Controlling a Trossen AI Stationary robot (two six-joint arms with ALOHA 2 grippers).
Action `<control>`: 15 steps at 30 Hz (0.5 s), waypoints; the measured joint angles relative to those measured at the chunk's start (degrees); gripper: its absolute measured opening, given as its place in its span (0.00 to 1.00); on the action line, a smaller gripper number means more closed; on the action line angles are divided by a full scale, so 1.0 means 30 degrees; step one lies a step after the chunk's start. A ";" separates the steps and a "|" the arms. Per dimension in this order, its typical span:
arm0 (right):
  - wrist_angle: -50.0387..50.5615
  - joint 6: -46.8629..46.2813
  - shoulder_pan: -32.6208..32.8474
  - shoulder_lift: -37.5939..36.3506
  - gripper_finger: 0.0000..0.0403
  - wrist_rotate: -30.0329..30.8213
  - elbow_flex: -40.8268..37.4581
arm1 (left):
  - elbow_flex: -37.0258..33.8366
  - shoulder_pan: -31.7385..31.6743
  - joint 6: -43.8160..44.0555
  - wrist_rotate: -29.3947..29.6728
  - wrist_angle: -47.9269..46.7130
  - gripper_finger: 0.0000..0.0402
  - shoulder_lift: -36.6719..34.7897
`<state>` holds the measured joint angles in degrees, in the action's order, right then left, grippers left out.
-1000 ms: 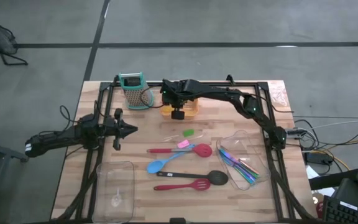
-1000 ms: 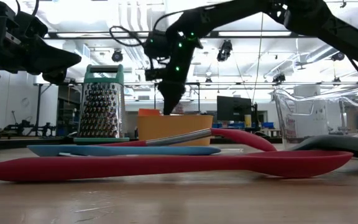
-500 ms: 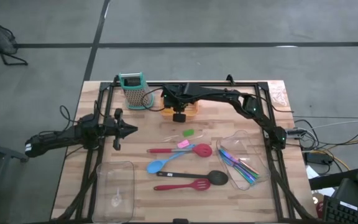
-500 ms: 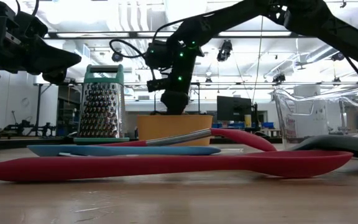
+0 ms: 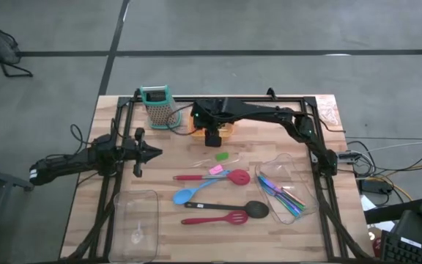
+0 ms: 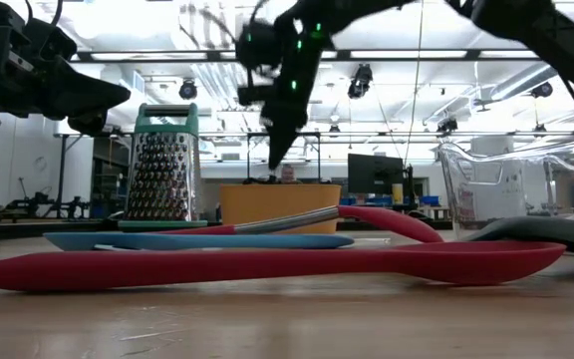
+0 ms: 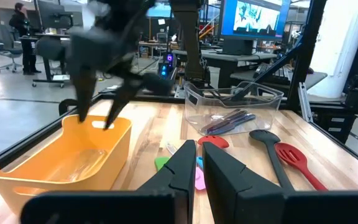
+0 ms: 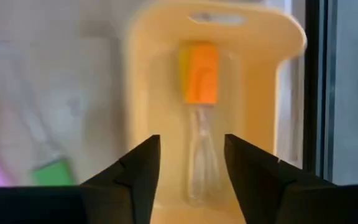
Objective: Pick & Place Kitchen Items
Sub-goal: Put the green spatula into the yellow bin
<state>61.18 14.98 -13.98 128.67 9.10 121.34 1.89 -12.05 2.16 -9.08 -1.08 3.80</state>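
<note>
Right gripper point(image 5: 212, 137) hangs over the orange tray point(image 5: 229, 130) at the far side of the worktop point(image 5: 167, 158), fingers spread apart, nothing between them. Directly below it, inside the tray point(image 8: 148, 74), lies an orange-handled piece point(image 8: 199, 73) with a clear end, well clear of the fingertips. Low view: the gripper point(image 6: 275, 155) points down above the tray point(image 6: 277, 207), not touching it.

Grater point(image 5: 157, 105) stands upright just beside the tray, on the side away from the right arm's base.

On the near side of the right gripper, on bare worktop: a small green piece point(image 5: 223, 157), then a pink piece point(image 5: 216, 169) just beyond it. Farther the same way, a red spoon point(image 5: 215, 177) and a blue spoon point(image 5: 190, 193) lie close together; whether they touch, I cannot tell. Past those, a black spoon point(image 5: 237, 210) and a red slotted spatula point(image 5: 218, 218) lie side by side.

Off to the arm-base side of those, a clear bin point(image 5: 288, 187) holds blue-handled cutlery point(image 5: 278, 192) with other coloured pieces.

Left gripper point(image 5: 156, 153) hovers well apart from the right one, at the opposite side of the worktop, fingers pressed together and holding nothing. Its wrist view looks ahead to the tray point(image 7: 55, 158), the green piece point(image 7: 161, 164) and the bin point(image 7: 232, 109). A second clear bin point(image 5: 136, 220) sits on the near side of it.
</note>
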 joint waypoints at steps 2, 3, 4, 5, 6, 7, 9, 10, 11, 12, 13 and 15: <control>0.0121 0.0171 0.0650 -0.0353 0.47 -0.0050 0.0000 | 0.0000 0.0000 0.0003 0.0000 0.0000 0.09 0.0004; 0.0105 0.0328 0.0998 -0.0494 0.48 -0.0065 0.0000 | 0.0000 -0.0002 0.0004 0.0000 0.0000 0.09 -0.0002; 0.0124 0.0475 0.1351 -0.0630 0.49 -0.0080 0.0000 | 0.0000 -0.0005 -0.0004 -0.0003 0.0000 0.09 -0.0001; 0.0119 0.0566 0.1682 -0.0719 0.50 -0.0112 0.0000 | 0.0000 -0.0004 -0.0004 -0.0004 0.0000 0.09 -0.0004; 0.0147 0.0644 0.1992 -0.0798 0.51 -0.0206 0.0000 | 0.0000 -0.0003 0.0000 -0.0002 0.0000 0.09 0.0000; 0.0211 0.0779 0.2279 -0.0855 0.51 -0.0343 -0.0022 | 0.0000 0.0000 -0.0004 -0.0005 0.0000 0.09 0.0004; 0.0402 0.0920 0.2729 -0.0877 0.52 -0.0861 -0.0203 | 0.0000 -0.0007 -0.0004 -0.0001 0.0000 0.09 0.0003; 0.0408 0.0888 0.2918 -0.0877 0.52 -0.1222 -0.0382 | 0.0000 0.0000 -0.0004 -0.0001 0.0000 0.09 0.0003; 0.0376 0.0737 0.3063 -0.0873 0.52 -0.1548 -0.0618 | 0.0000 0.0000 0.0002 0.0000 0.0000 0.09 -0.0004; 0.0369 0.0536 0.3213 -0.0870 0.51 -0.1691 -0.0902 | 0.0000 0.0000 -0.0004 0.0000 0.0000 0.09 -0.0001; 0.0382 0.0338 0.3358 -0.0870 0.51 -0.1705 -0.1193 | 0.0000 0.0000 0.0000 0.0000 0.0000 0.09 0.0000; 0.0446 0.0046 0.3517 -0.0868 0.51 -0.1705 -0.1824 | 0.0000 0.0000 -0.0004 -0.0002 0.0000 0.09 -0.0002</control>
<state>62.52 15.12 -3.43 126.06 3.99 115.87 1.89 -12.05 2.15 -9.09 -1.08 3.80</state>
